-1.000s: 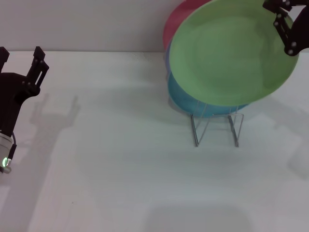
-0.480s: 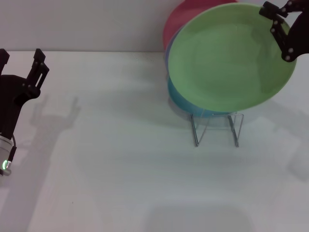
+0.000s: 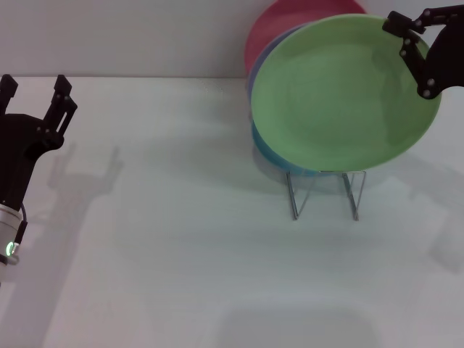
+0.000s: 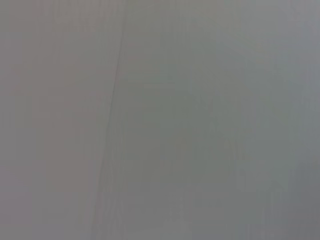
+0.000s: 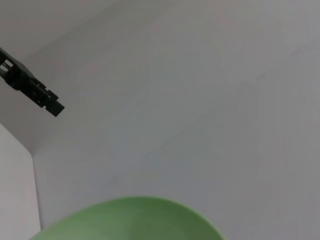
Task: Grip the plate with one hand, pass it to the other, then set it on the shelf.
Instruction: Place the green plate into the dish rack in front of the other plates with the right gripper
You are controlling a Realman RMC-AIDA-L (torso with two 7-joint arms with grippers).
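My black right gripper (image 3: 407, 40) is clamped on the round light green plastic plate (image 3: 341, 94), held up over the silver wire rack (image 3: 325, 190). Left gripper (image 3: 32, 94) hangs spread wide, far left.

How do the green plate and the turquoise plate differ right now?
The green plate is held by the right gripper at its upper right rim, tilted, in front of the wire rack; the turquoise plate sits in the rack, touched by no gripper. The green plate shows almost its full face; the turquoise one shows only a lower sliver behind it. Both are round. The left gripper waits open, far left.
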